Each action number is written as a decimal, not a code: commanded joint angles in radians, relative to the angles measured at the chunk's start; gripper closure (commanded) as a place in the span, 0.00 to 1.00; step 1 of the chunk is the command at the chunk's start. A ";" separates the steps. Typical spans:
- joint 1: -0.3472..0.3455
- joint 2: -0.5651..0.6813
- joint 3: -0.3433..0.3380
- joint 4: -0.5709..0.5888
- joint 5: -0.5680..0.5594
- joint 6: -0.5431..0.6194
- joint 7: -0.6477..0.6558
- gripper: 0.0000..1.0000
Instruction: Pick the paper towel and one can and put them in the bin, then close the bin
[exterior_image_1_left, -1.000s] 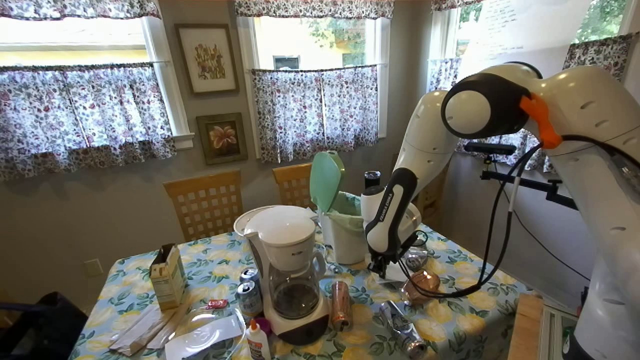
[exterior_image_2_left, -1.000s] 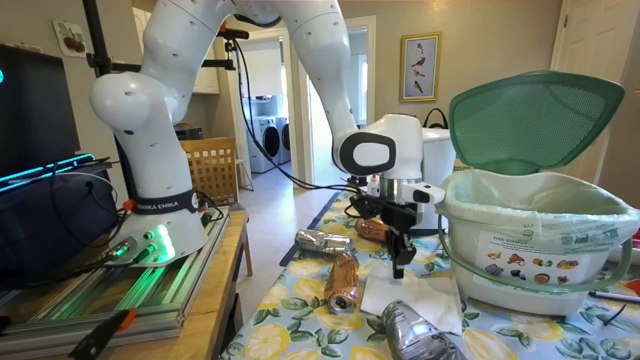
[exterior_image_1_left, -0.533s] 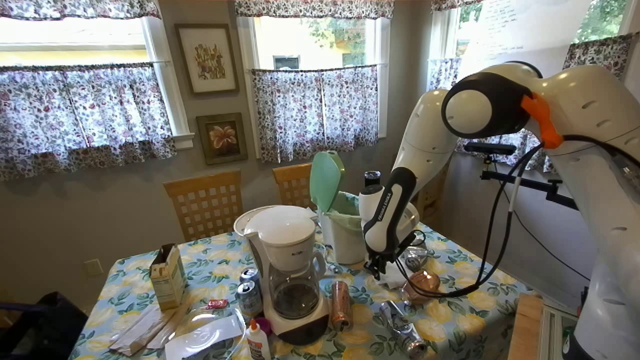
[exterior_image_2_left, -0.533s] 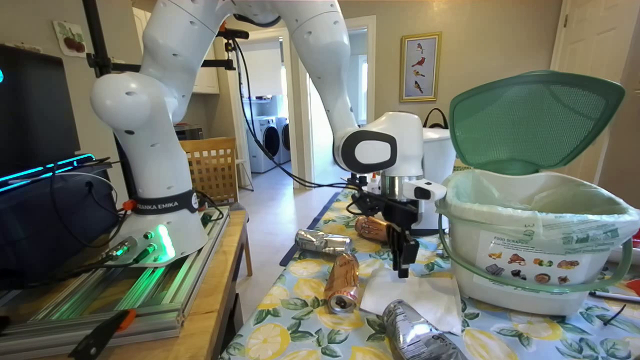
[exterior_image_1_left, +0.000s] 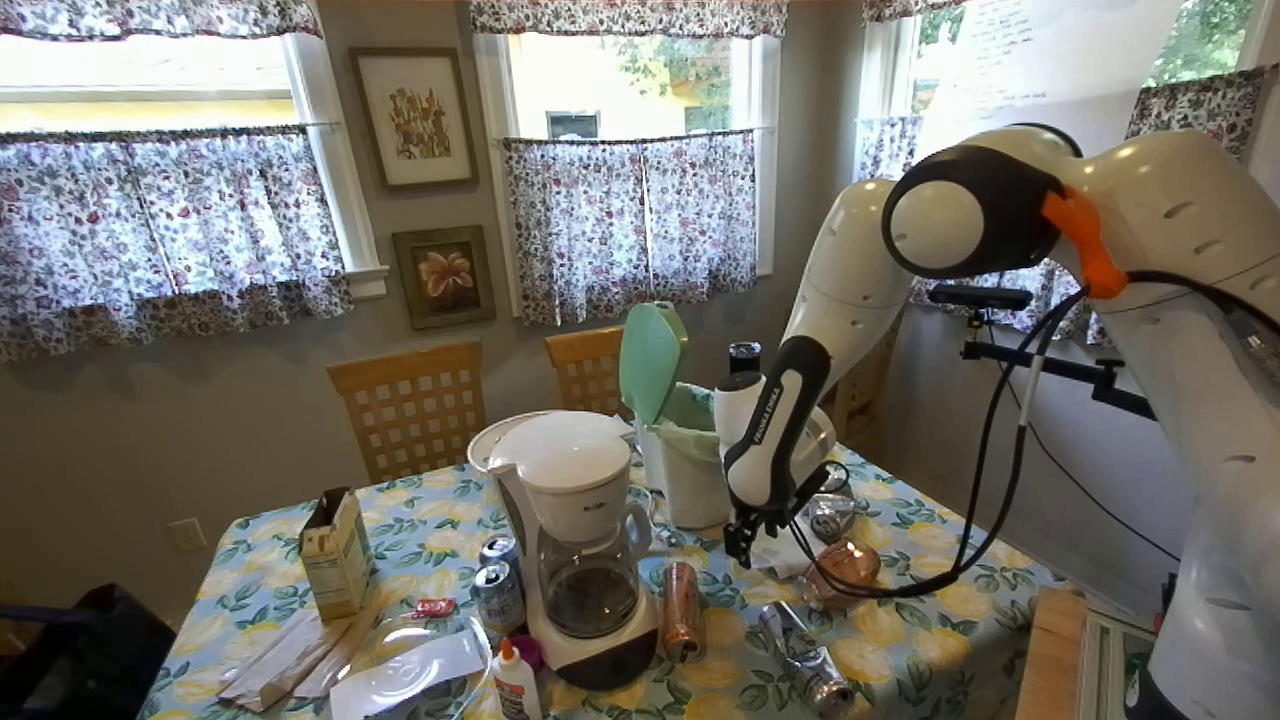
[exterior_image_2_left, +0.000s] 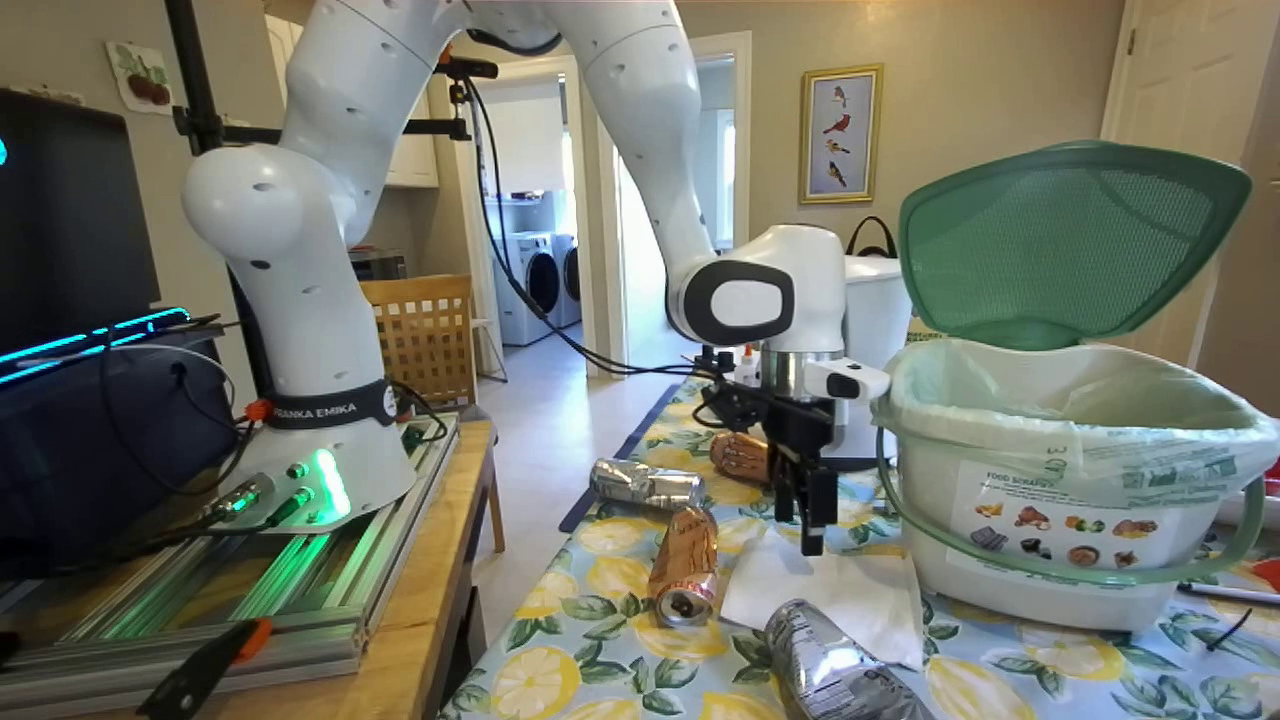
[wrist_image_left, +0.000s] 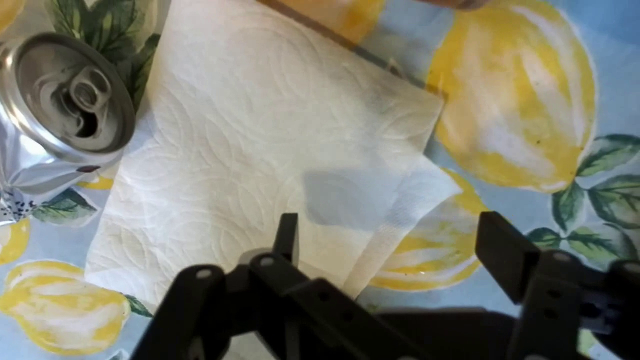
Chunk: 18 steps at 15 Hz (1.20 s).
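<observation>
The white paper towel (wrist_image_left: 250, 140) lies flat on the tablecloth, one corner reaching between my fingers in the wrist view. My gripper (wrist_image_left: 390, 237) is open just above it, pointing down, holding nothing. One finger (wrist_image_left: 286, 240) is over the towel, the other over bare cloth. Also in an exterior view, the gripper (exterior_image_2_left: 802, 530) hovers at the towel (exterior_image_2_left: 850, 590). Close beside stands the cream-white bin (exterior_image_2_left: 1060, 510), lined with a bag, its green lid (exterior_image_2_left: 1070, 240) raised. Several cans lie around the towel, among them a silver can (wrist_image_left: 70, 95) and a copper can (exterior_image_2_left: 685, 570).
A white coffee maker (exterior_image_1_left: 590, 560) stands near an orange can (exterior_image_1_left: 682, 610) and a crushed silver can (exterior_image_1_left: 805, 660). Upright cans (exterior_image_1_left: 498, 595), a glue bottle (exterior_image_1_left: 515, 685), a clear plate (exterior_image_1_left: 410, 660) and a carton (exterior_image_1_left: 335, 555) occupy the table's far side from the arm.
My gripper has opened from shut. The hand has shifted slightly, leftward in an exterior view. Towel, cans and bin look about where they were.
</observation>
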 joint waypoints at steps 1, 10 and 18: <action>0.020 0.023 -0.014 0.027 -0.051 -0.045 0.033 0.00; 0.037 0.035 -0.035 0.027 -0.106 -0.062 0.044 0.73; 0.076 -0.094 -0.037 -0.034 -0.135 -0.140 0.064 1.00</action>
